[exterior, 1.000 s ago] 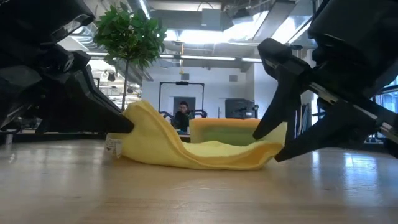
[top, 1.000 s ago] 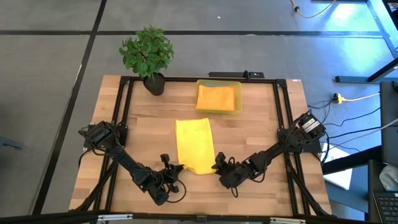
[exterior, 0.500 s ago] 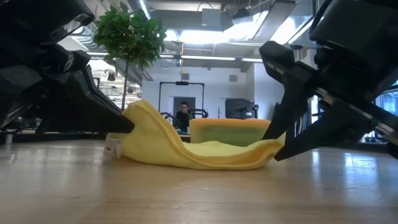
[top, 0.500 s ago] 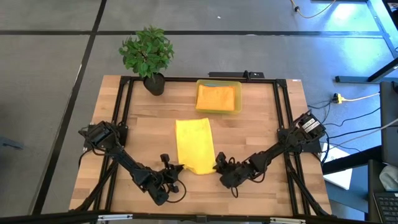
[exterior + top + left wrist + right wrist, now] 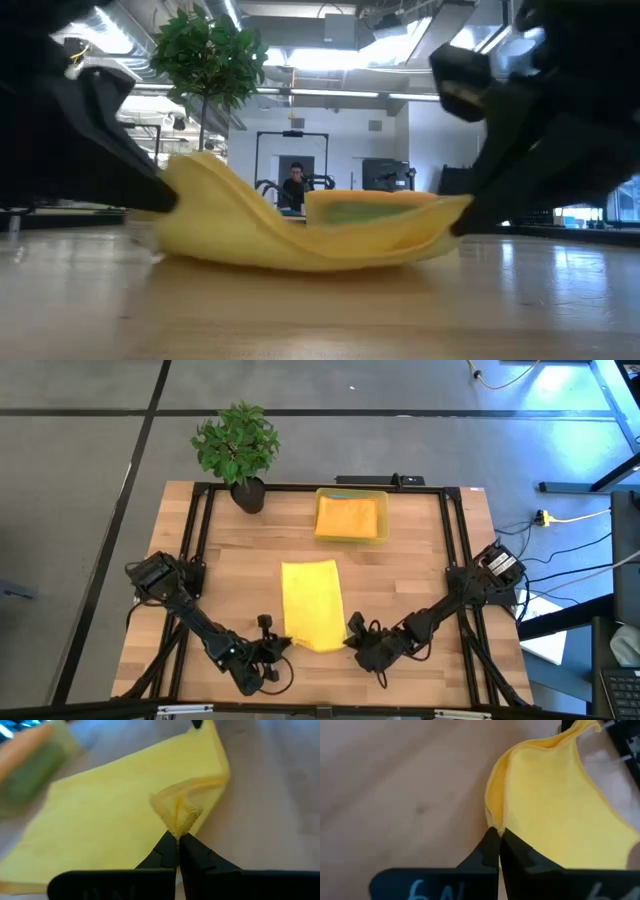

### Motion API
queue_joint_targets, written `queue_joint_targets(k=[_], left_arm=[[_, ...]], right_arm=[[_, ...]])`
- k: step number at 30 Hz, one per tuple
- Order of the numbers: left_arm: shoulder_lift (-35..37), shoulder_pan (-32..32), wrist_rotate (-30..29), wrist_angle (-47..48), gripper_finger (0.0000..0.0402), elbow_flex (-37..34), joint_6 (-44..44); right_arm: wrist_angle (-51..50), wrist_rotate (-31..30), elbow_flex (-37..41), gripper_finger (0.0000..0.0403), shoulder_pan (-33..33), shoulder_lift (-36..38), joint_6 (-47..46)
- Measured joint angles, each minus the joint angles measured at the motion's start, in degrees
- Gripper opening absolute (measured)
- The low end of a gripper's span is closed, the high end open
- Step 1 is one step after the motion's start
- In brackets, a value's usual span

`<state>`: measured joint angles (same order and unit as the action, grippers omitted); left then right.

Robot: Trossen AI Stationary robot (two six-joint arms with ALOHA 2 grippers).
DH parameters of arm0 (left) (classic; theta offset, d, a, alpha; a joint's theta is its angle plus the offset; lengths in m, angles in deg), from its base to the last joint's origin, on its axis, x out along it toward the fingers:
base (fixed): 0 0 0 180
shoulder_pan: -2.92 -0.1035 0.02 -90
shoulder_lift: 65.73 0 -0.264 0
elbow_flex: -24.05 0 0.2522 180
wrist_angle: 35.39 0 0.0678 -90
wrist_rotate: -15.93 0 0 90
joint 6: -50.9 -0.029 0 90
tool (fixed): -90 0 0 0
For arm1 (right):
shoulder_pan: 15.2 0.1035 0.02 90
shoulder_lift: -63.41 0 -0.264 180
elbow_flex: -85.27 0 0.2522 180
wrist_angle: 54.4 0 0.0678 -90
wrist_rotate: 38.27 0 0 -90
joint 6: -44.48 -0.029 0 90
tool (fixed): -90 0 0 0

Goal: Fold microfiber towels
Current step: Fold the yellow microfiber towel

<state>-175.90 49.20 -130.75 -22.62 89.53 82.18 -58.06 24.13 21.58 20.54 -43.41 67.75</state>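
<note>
Near the table's front edge, the left gripper [image 5: 284, 644] and right gripper [image 5: 349, 642] each pinch a near corner of the yellow towel [image 5: 312, 603], which lies mid-table before the yellow bin [image 5: 351, 517], corners lifted.

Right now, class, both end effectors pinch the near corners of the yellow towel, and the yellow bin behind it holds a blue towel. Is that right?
Not quite. The high view shows the bin holding an orange towel, not blue. Both the left end effector and right end effector do pinch the yellow towel.
</note>
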Motion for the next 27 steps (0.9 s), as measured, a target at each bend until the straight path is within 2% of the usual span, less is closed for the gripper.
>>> queue_joint_targets(k=[7,11,15,23,27], left_arm=[[1.4,2.5,10.7,-2.2,0.0000,0.0,-0.4],[1.4,3.9,12.0,-6.0,0.0000,0.0,-2.9],[1.4,5.3,7.5,-9.9,0.0000,0.0,-9.2],[5.5,6.5,-2.3,-7.9,0.0000,0.0,-13.6],[7.6,7.2,-6.0,-2.6,0.0000,0.0,-12.4]], right_arm=[[-0.2,0.8,-2.1,0.0003,4.4,0.1,-7.7],[-0.3,2.2,-3.7,0.0002,5.8,0.1,-10.2],[-1.3,1.9,-5.3,0.0002,6.0,0.1,-11.0],[-0.8,-1.5,-5.4,0.0001,3.4,0.1,-11.0],[-0.3,-2.0,-5.4,0.0000,1.6,0.1,-11.0]])
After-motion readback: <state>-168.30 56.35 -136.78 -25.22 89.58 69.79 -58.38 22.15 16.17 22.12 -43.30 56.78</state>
